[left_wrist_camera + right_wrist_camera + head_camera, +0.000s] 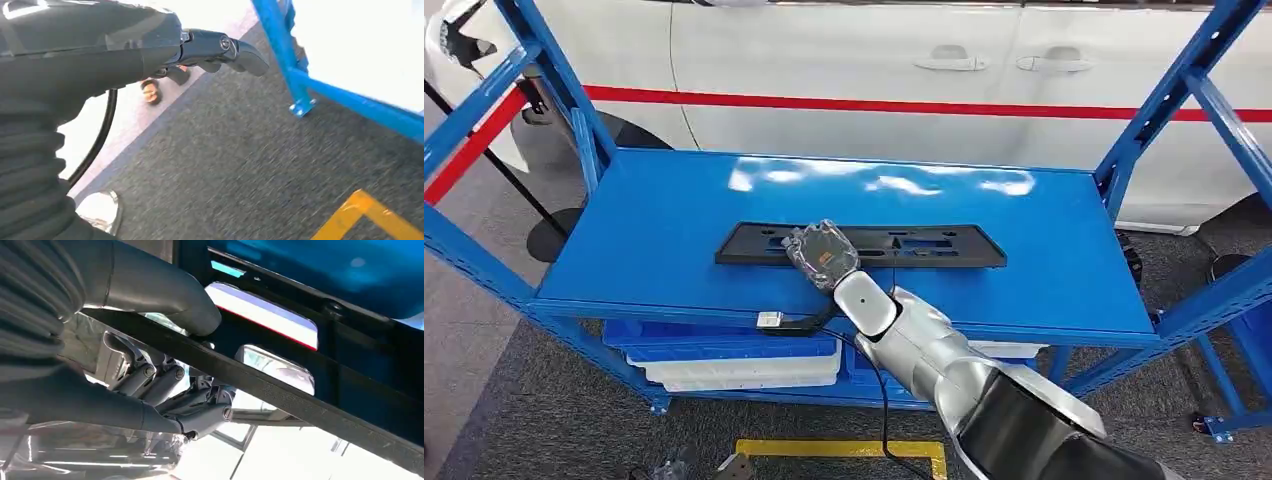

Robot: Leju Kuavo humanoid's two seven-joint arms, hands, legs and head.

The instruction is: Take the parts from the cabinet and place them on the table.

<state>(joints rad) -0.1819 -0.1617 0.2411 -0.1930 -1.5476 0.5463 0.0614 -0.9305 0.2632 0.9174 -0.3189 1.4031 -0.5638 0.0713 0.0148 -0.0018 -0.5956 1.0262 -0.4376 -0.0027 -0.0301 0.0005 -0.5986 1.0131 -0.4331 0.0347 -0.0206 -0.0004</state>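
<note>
Part: we see the long black panel (861,245) held raised off the blue shelf (654,230).
Right hand (822,255): grasping the panel's near edge, thumb (165,295) under, fingers (200,407) over.
Left hand (150,45): hanging by the floor; open and empty.
Progress: early; carrying to the bench remains, we judge.

The right hand (822,254) covers the part's (924,245) middle near the shelf's (654,240) front edge. The left hand (215,50) is cut off, but open and empty.
</note>
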